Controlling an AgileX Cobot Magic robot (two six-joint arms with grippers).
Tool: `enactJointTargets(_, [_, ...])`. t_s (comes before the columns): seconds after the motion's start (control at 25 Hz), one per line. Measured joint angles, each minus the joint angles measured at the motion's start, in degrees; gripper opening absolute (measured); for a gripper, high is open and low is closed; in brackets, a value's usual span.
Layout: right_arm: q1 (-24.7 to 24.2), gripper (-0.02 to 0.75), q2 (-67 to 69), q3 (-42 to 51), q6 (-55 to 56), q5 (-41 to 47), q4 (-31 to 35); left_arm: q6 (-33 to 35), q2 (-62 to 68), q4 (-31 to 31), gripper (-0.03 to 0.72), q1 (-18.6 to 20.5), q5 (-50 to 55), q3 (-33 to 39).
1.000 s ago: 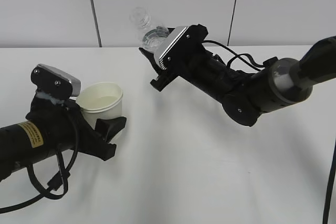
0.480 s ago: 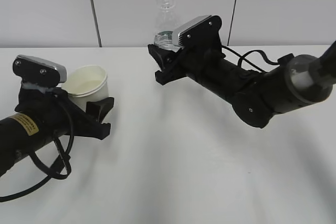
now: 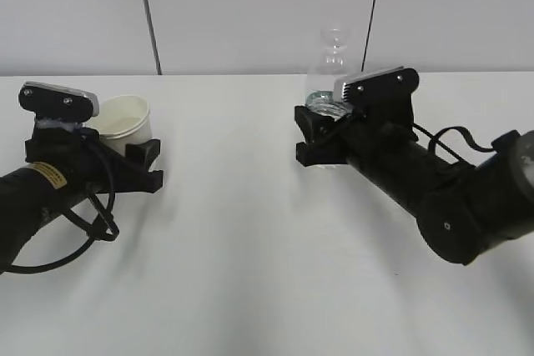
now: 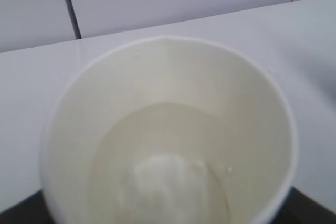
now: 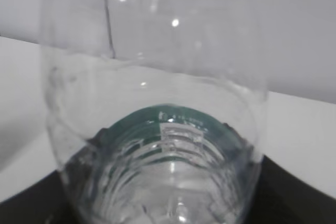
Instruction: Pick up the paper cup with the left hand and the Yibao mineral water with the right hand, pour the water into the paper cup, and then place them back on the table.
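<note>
The white paper cup point(image 3: 123, 122) stands upright in my left gripper point(image 3: 133, 152), which is shut on it low at the left of the table point(image 3: 250, 248). The left wrist view looks down into the cup point(image 4: 173, 103), where clear water point(image 4: 163, 171) covers the bottom. My right gripper point(image 3: 321, 135) is shut on the clear Yibao mineral water bottle point(image 3: 329, 64), held upright with its open neck up, right of centre. The right wrist view shows the bottle point(image 5: 157, 103) close up with its dark green label point(image 5: 168, 121). The jaws themselves are mostly hidden in both wrist views.
A grey wall with two dark vertical seams point(image 3: 148, 14) runs behind the table. Bare white tabletop lies between the two arms. The left arm's black cable point(image 3: 92, 235) loops on the table.
The right gripper has swung right and lower, turning the bottle from tilted to upright. The left gripper has drawn the cup left and towards the wall.
</note>
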Motion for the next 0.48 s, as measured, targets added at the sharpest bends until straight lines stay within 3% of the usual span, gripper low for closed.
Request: enactJointTargets(0.48, [0.0, 0.451, -0.3, 8.1, 0.1, -7.0, 6.8, 0.0, 10.0, 0.0, 0.441, 0.5, -1.5, -6.3])
